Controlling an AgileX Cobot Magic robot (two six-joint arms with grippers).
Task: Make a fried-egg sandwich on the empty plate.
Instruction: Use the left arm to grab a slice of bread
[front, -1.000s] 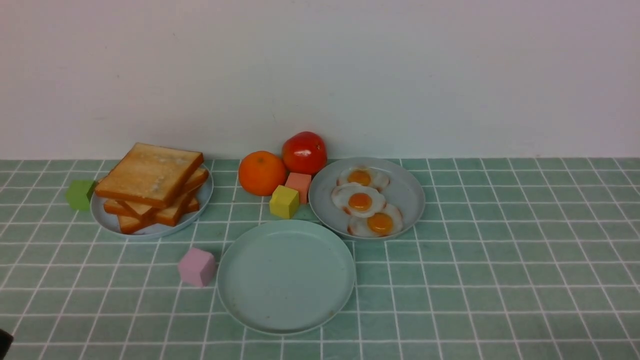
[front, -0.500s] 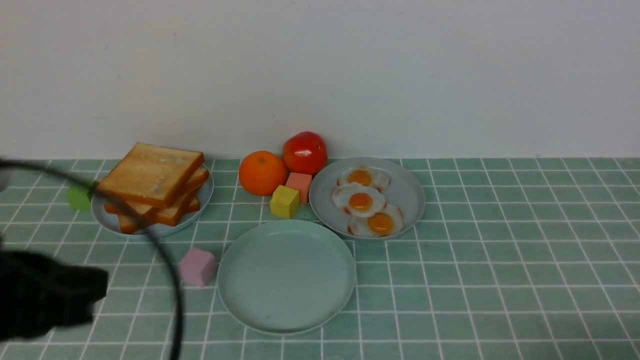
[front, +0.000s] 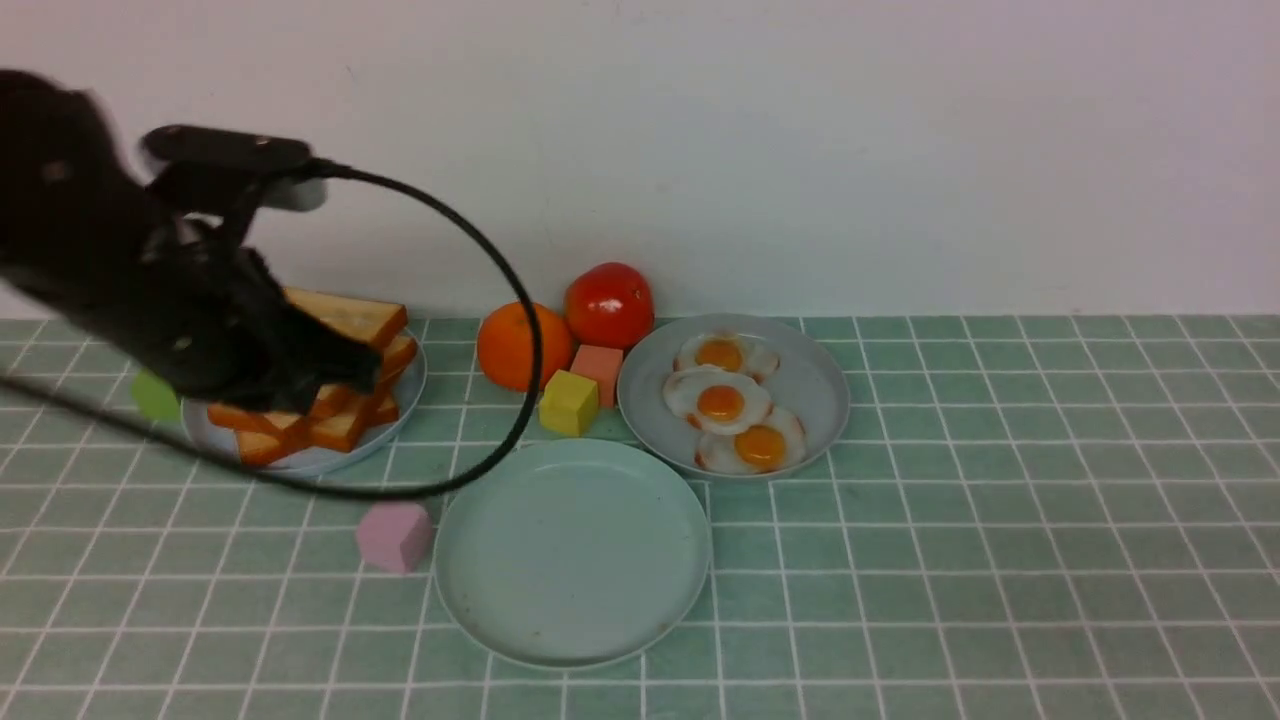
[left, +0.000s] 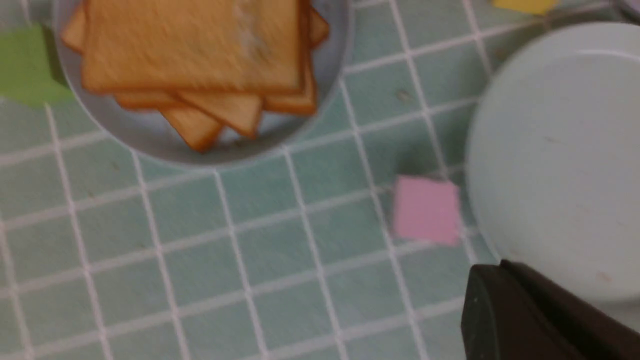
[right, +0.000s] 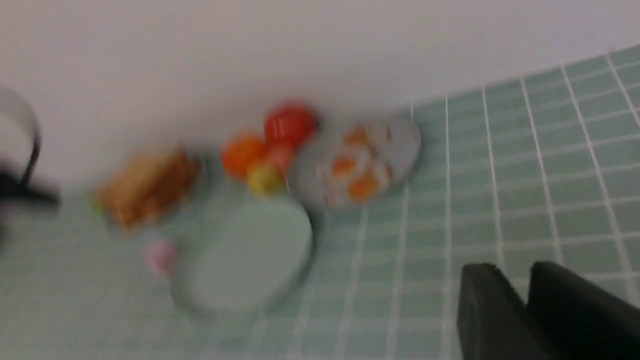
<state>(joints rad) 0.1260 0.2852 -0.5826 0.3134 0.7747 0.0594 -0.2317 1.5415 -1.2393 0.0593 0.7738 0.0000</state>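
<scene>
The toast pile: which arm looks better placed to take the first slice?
Probably left: the left gripper hovers at the toast pile on the robot's left side; the right arm is absent from the front view.

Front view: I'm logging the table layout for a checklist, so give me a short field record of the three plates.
empty plate: mint green, nearest the robot, nothing on it
left grey-blue plate: toast pile, partly hidden by the left arm
right grey-blue plate: three fried eggs
assembly: not started
</scene>
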